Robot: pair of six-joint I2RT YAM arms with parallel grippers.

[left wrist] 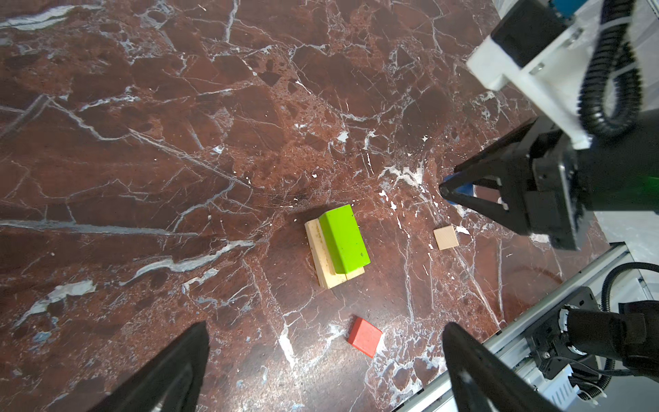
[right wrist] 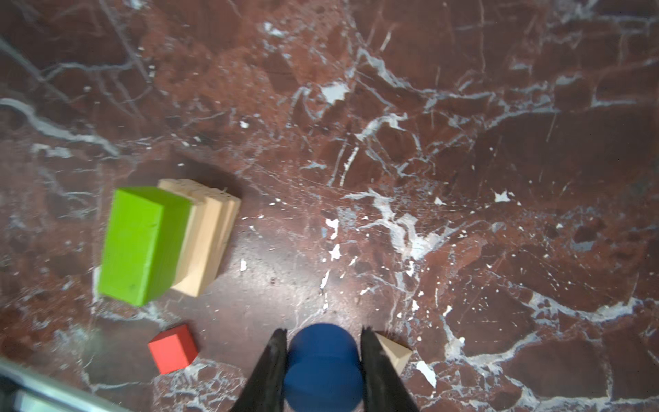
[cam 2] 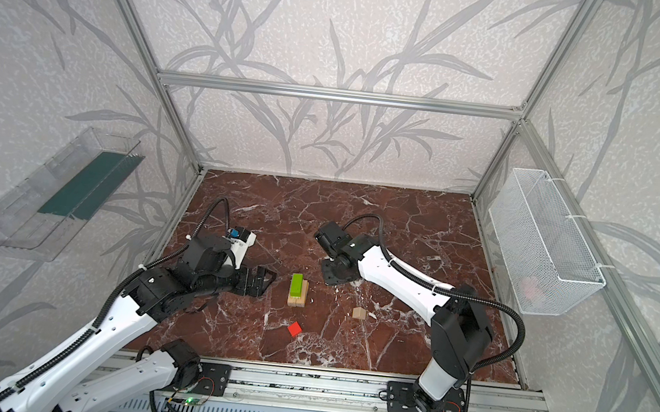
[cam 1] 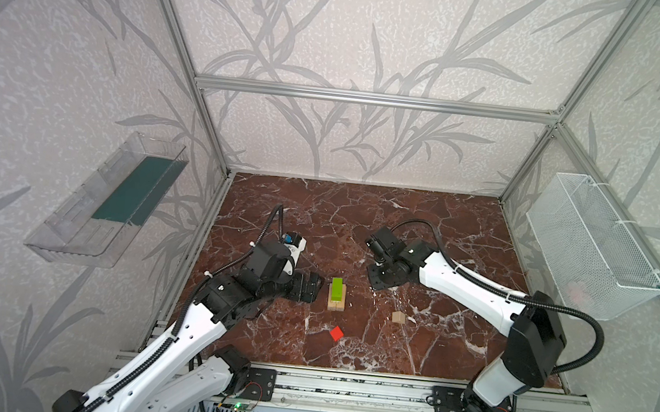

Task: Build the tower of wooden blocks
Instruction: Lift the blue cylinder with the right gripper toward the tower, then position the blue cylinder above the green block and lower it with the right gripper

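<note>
Nearest the front rail (cam 1: 343, 377), the red cube (cam 1: 336, 333) and pale pointed piece (cam 1: 398, 317) lie loose on the bench (cam 1: 443, 227), likely waiting their turn; behind them the tower (cam 1: 330, 304) is pale planks (cam 1: 340, 306) with the green block (cam 1: 336, 289) flat on top. The left tool (cam 1: 313, 287) hangs spread and empty beside it; farther back the right tool (right wrist: 323, 331) pinches the blue piece (right wrist: 322, 371), probably next.

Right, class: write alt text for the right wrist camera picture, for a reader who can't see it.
Two black fingers grip a round blue block over a red-brown marble table. A green block lies on pale wood planks, with a red cube loose nearby and a pale pointed piece showing past one finger.
</note>
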